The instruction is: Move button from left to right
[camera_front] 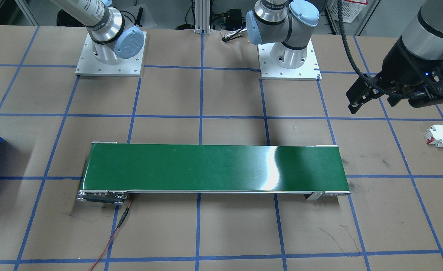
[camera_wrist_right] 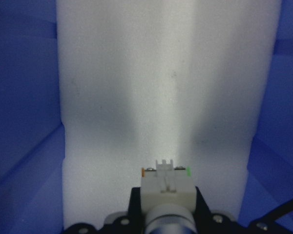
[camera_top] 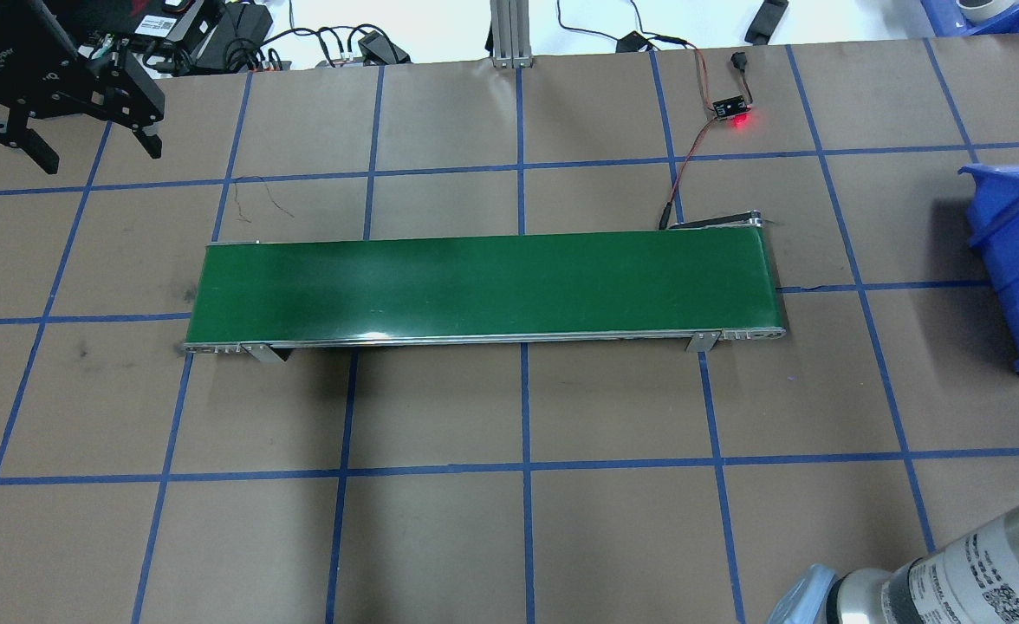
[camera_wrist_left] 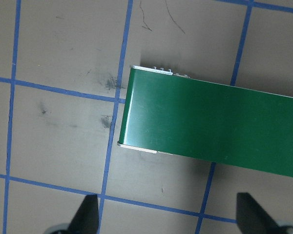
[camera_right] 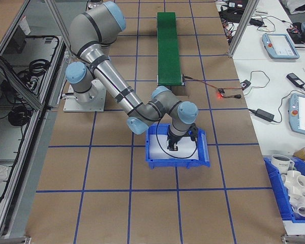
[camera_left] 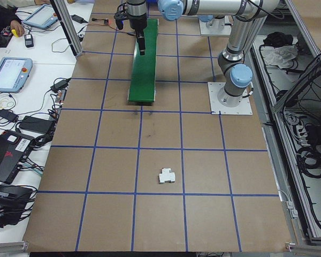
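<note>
On my right wrist feed, the small push-button with a silver collar and white blocky base (camera_wrist_right: 167, 192) sits at the bottom centre of the frame, pinched in the right gripper (camera_wrist_right: 167, 214), whose black jaws are closed on it from both sides. Behind it, filling most of the frame, I see the white foam floor of the blue plastic bin (camera_wrist_right: 19, 122), its walls rising at the left and right edges. In the right side view, lower centre, that gripper (camera_right: 175, 144) reaches down inside the bin (camera_right: 179, 162).

The left gripper (camera_top: 68, 143) hangs at the upper left of the overhead view with its two black fingers spread wide and nothing between them. In its own wrist feed the fingertips (camera_wrist_left: 87, 214) show at the bottom edge, far apart, above the end of the long green conveyor belt (camera_wrist_left: 210, 124).

At the right edge of the front-facing view, a white rectangular breaker with red parts (camera_front: 437, 135) lies on the brown paper-covered table with blue tape gridlines (camera_front: 221, 233), well apart from the belt (camera_front: 210, 168).
</note>
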Robot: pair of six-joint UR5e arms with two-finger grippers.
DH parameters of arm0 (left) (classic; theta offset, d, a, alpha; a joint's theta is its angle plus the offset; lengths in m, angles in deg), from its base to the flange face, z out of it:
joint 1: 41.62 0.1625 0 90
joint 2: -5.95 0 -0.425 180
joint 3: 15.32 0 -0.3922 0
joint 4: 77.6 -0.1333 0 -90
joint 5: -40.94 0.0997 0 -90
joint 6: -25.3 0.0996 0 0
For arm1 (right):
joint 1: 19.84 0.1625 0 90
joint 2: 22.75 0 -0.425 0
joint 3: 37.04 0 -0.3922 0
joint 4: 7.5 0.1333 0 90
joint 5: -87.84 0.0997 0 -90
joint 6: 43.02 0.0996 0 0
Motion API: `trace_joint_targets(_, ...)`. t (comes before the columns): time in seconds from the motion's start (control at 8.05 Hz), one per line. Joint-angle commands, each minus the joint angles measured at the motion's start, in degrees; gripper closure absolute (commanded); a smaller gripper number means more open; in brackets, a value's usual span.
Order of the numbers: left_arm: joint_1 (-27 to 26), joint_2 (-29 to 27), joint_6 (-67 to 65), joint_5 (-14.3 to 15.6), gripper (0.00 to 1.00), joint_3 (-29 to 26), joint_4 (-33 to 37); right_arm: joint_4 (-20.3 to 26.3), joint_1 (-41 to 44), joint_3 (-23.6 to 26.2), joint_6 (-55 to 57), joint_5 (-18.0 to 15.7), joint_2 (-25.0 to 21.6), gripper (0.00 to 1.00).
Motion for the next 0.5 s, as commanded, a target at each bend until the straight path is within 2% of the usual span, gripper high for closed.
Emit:
trace_joint_targets(0.0,0.00,0.00,-0.04,0.01,0.00,0.00,0.00,-0.09,-0.26,0.49,-0.56,-0.06,0.65,0.83)
trace_joint_targets(0.12,0.00,0.00,0.05,0.01,0.00,0.00,0.09,-0.26,-0.26,0.49,-0.65,-0.06,1.18,0.78)
trace_joint_targets(0.25,0.00,0.00,0.05,0.01,0.00,0.00,0.00,-2.18,-0.26,0.41,-0.91,-0.14,1.36,0.78)
trace_joint_targets(0.37,0.00,0.00,0.05,0.01,0.00,0.00,0.09,-2.20,-0.17,0.40,-1.61,-0.14,1.54,0.70)
